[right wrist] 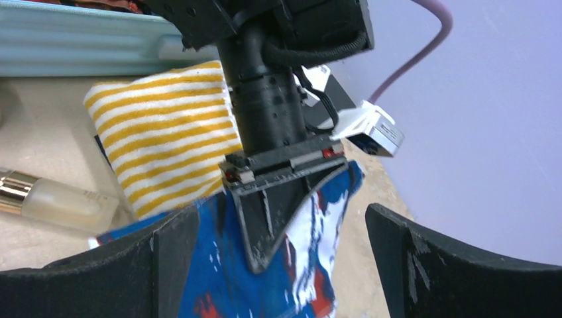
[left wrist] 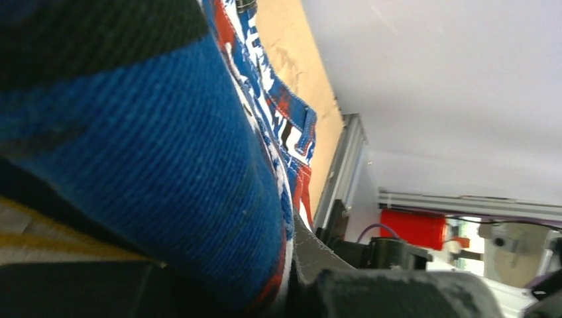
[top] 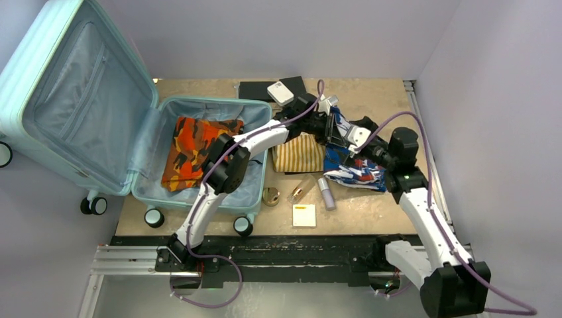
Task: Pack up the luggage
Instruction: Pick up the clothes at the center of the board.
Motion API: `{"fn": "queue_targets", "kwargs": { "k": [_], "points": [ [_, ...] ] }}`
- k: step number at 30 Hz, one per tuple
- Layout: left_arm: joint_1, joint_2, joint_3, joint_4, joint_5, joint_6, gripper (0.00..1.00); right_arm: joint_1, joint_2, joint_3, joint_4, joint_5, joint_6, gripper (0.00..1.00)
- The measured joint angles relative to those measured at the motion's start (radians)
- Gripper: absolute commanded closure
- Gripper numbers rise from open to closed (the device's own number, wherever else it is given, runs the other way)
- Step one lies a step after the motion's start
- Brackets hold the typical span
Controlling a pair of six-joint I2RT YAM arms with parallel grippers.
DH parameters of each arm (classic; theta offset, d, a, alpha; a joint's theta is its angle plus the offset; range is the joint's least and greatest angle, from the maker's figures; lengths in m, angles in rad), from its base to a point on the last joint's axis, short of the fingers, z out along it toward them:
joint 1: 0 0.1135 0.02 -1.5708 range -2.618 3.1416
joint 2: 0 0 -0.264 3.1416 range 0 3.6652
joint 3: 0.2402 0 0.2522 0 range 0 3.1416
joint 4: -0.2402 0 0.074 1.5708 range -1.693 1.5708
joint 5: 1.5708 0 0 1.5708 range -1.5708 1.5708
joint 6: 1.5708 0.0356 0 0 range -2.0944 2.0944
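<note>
Blue cloth [top: 358, 169]: pinched in the nearly closed left gripper [right wrist: 264, 246]; right gripper [top: 346, 140] gaping, holding nothing. Luggage [top: 246, 187] lies open, leftward of both jaws, left arm nearer

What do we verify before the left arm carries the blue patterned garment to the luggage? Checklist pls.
1. Is the right end effector open: ok, fingers wide apart.
2. Grip of the left end effector on the blue patterned garment: ok, cloth pinched in its jaws.
3. Garment free of the right end effector: cannot tell, cloth lies between its fingers.
4. Is the luggage open: ok, lid swung up.
5. Room inside: ok, bare lining shows beside the orange camouflage cloth.
</note>
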Motion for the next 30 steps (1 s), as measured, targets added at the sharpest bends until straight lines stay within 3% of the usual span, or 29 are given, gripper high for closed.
{"fn": "queue_targets", "kwargs": {
  "k": [6,13,20,30],
  "points": [
    [-0.001,-0.117,0.009,-0.212,-0.103,0.163,1.00,-0.037,-0.068,0.109,-0.162,-0.039,0.026,0.01],
    [0.048,-0.338,-0.039,-0.307,-0.150,0.252,1.00,-0.037,-0.105,0.125,-0.201,-0.031,0.061,0.01],
    [0.242,-0.509,-0.154,-0.379,-0.049,0.293,1.00,-0.037,-0.123,0.104,-0.187,-0.001,0.093,0.01],
    [0.470,-0.514,-0.148,-0.842,-0.010,0.612,1.00,-0.037,-0.126,0.038,-0.113,0.047,0.126,0.01]
  ]
}}
